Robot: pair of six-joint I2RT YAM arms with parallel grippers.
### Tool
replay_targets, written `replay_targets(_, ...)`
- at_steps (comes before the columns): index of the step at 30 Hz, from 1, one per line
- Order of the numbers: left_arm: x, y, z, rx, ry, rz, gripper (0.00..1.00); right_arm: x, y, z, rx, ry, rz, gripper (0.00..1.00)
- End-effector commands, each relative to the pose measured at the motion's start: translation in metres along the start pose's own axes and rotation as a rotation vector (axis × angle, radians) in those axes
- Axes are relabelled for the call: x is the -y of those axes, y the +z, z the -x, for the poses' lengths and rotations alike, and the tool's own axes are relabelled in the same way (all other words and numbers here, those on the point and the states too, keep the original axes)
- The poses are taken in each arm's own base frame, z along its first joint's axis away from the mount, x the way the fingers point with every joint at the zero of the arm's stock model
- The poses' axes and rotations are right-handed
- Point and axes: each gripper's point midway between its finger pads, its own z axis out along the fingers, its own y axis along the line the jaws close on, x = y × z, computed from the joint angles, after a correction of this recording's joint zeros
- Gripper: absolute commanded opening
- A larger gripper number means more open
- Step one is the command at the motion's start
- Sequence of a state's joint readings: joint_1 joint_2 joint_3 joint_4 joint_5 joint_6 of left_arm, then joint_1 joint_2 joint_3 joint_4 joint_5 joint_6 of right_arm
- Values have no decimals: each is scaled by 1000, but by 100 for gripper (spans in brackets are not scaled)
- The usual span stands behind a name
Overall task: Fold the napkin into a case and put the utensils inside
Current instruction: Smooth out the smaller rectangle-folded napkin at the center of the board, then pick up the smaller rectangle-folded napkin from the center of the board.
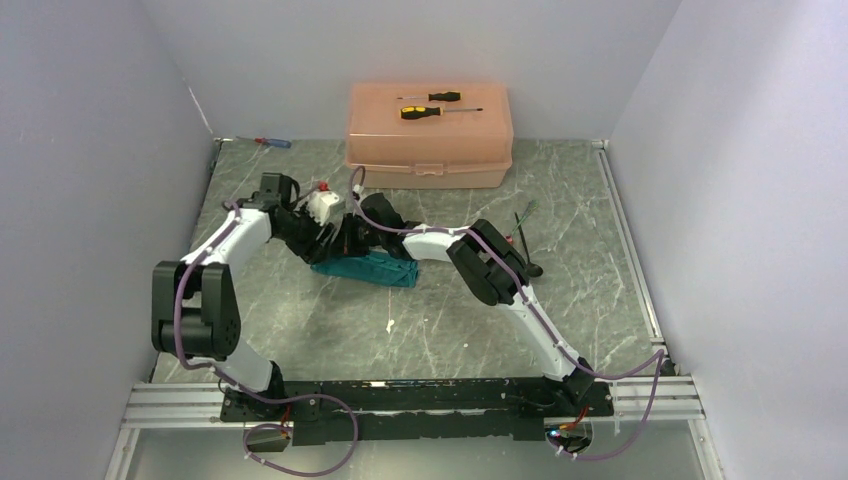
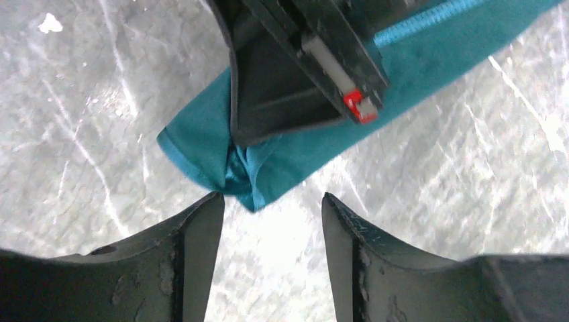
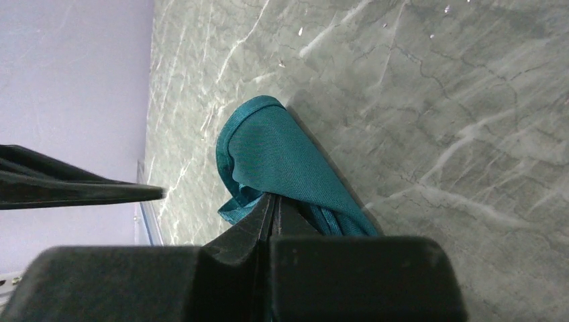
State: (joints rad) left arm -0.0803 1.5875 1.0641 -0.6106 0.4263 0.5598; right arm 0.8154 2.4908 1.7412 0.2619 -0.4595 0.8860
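The right gripper [image 3: 272, 208] has its fingers pressed together on a bunched fold of the napkin [image 3: 275, 161]. The left gripper [image 2: 272, 201] holds nothing, its fingers spread apart with the cloth's narrow end just beyond their tips. The napkin lies mid-table [image 1: 300, 330] as a narrow strip, its long axis running left to right and its right end slightly nearer the arm bases.

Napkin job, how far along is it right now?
Done: the napkin is folded into a narrow strip. In hand: the right gripper pinches its folds, and the left gripper is open just off one end. Left: the utensils lie on the table, not yet inside.
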Motion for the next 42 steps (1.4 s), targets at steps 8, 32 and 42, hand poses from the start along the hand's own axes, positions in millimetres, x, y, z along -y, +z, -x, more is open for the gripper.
replay_targets(8, -3, -31, 0, 100, 578, -45, 77, 39, 4, -21, -82, 11, -70, 0)
replay_targets(32, -15, 34, -28, 91, 1078, -17, 85, 34, 2, -7, -60, 67, -13, 0)
replay_targets(42, -10, 48, -60, -54, 1015, -213, 37, 24, -1, 1, -48, 66, 18, 0)
